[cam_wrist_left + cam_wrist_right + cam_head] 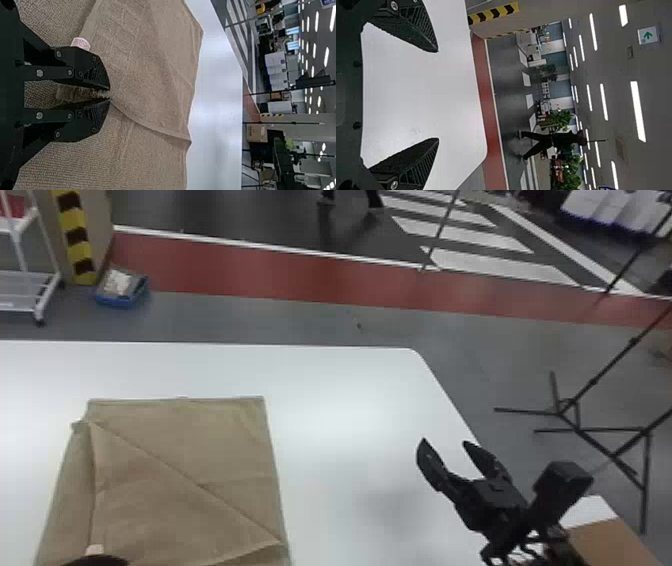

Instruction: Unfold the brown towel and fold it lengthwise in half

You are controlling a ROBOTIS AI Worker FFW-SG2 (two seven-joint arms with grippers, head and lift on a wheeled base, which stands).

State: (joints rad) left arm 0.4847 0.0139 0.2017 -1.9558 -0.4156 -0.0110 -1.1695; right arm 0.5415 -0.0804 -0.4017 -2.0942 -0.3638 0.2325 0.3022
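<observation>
one towel (225,440) in left gripper (97,561)

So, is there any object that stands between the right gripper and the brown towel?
Nothing visible stands in the way: from the open right gripper across to the brown towel on its left, there is just the white table's surface.

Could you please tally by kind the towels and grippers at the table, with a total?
Towels: 1 (the brown towel)
Grippers: 2 (left gripper, closed on the towel; right gripper, open at the white table's right side)
Total: 3
</observation>
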